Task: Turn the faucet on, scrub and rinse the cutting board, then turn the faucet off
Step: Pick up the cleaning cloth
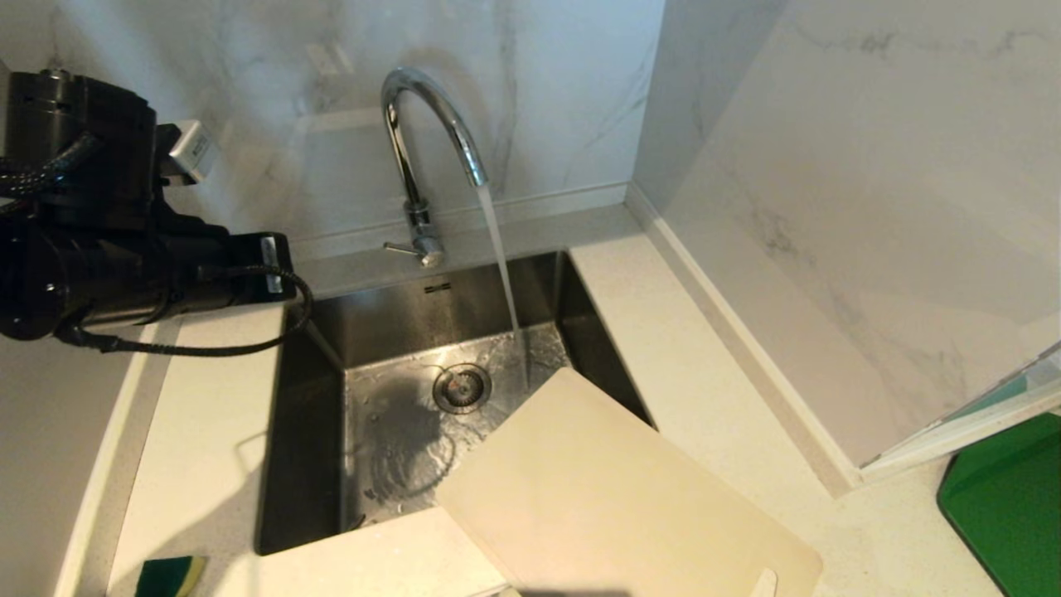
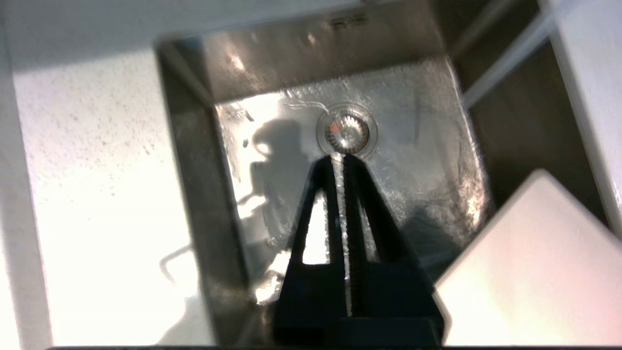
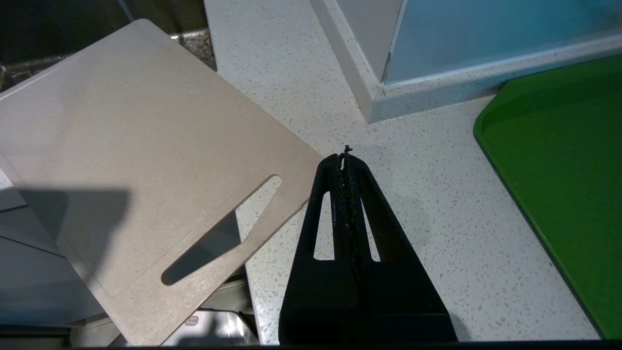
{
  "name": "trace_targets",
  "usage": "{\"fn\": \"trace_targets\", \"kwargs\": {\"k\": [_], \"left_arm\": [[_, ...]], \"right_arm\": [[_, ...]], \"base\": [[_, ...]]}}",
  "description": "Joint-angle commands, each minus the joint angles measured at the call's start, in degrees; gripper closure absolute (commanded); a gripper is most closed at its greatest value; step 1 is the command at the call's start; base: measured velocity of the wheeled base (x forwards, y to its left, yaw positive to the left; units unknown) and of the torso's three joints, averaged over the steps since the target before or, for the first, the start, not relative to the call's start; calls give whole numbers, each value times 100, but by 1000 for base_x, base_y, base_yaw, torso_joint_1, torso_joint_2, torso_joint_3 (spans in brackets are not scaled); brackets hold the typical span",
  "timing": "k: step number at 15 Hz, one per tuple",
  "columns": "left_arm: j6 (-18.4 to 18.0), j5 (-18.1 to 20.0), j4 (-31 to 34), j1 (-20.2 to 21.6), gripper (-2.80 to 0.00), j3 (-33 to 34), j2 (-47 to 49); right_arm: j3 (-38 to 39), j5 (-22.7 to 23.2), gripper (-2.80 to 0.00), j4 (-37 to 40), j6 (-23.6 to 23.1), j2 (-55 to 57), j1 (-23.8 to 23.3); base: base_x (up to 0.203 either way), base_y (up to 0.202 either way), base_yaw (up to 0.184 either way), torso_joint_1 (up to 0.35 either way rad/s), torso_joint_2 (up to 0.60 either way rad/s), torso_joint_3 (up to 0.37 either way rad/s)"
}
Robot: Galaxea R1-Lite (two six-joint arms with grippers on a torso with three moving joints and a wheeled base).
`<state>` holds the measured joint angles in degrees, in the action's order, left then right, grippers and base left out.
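Note:
Water runs from the chrome faucet [image 1: 419, 141] at the back of the sink, its small side lever [image 1: 402, 247] sticking out to the left. The cream cutting board [image 1: 613, 497] lies flat over the sink's front right corner, one corner jutting above the basin. My left arm [image 1: 124, 249] hangs over the counter left of the sink. The left gripper [image 2: 337, 160] is shut and empty, pointing towards the drain [image 2: 346, 131], well clear of the board [image 2: 534, 272]. My right gripper [image 3: 345, 158] is shut and empty above the counter beside the board's slot handle [image 3: 221, 231].
The steel sink [image 1: 311, 448] is wet, with its drain [image 1: 462, 387] in the middle. A green and yellow sponge [image 1: 170, 576] lies on the counter at the front left. A dark green board [image 1: 1007, 497] lies at the right. Marble walls close the back and right.

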<state>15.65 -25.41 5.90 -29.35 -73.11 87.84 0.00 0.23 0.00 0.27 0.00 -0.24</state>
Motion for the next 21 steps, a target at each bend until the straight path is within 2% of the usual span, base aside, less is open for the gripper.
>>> {"fn": "trace_targets", "kwargs": {"k": [1, 3, 6, 8, 11, 14, 15, 17, 18, 19, 21], "left_arm": [[-202, 130, 6, -8, 0, 504, -570], [-265, 325, 16, 135, 0, 951, -809], [-273, 996, 17, 699, 0, 1626, -1222], [-273, 1073, -8, 848, 0, 1813, -1362], [-273, 1044, 103, 846, 0, 2107, -1409], [-236, 1027, 820, 1001, 0, 2759, -1423], [-163, 1050, 885, 1128, 0, 2884, -1392], [226, 1060, 951, 1108, 0, 3052, -1256], [619, 1056, 1083, 1029, 0, 3031, -1147], [1023, 1046, 1353, 890, 0, 2947, -1028], [1480, 1030, 1671, 660, 0, 2546, -841]], "right_arm": [[9, 3, 0, 0, 0, 0, -2], [9, 3, 0, 0, 0, 0, -2], [9, 3, 0, 0, 6, 0, -2], [9, 3, 0, 0, 0, 0, -2], [9, 3, 0, 0, 0, 0, -2], [9, 3, 0, 0, 0, 0, -2], [9, 3, 0, 0, 0, 0, -2], [9, 3, 0, 0, 0, 0, -2], [9, 3, 0, 0, 0, 0, -2], [9, 3, 0, 0, 0, 0, -3], [9, 4, 0, 0, 0, -2, -2]], "base": [[0, 0, 0, 0, 0, 0], [0, 0, 0, 0, 0, 0], [0, 0, 0, 0, 0, 0], [0, 0, 0, 0, 0, 0], [0, 0, 0, 0, 0, 0], [0, 0, 0, 0, 0, 0], [0, 0, 0, 0, 0, 0], [0, 0, 0, 0, 0, 0], [0, 0, 0, 0, 0, 0], [0, 0, 0, 0, 0, 0], [0, 0, 0, 0, 0, 0]]}}
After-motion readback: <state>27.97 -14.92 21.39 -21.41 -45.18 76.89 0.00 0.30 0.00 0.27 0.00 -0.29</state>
